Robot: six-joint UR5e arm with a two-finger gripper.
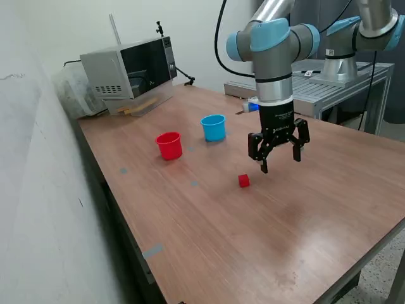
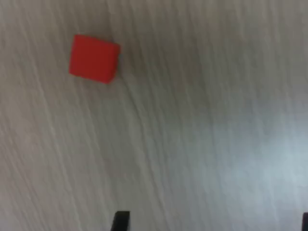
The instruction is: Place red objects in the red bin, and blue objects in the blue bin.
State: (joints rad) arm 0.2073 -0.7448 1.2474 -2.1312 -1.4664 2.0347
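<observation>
Above the desk (image 1: 209, 234) the tool (image 1: 280, 163) hangs with fingers spread, gripping nothing. One red cube (image 1: 243, 181) lies on the wood just left of it in the exterior view, apart. Red cup (image 1: 169, 145) and light-blue cup (image 1: 214, 127) stand farther back, upright, near each other.

No readable text, label, brand or number anywhere. Faint pale lettering on the black gripper (image 1: 279, 156) body, too small and blurred to make out. Nothing legible on the microwave (image 1: 130, 71) front either.
</observation>
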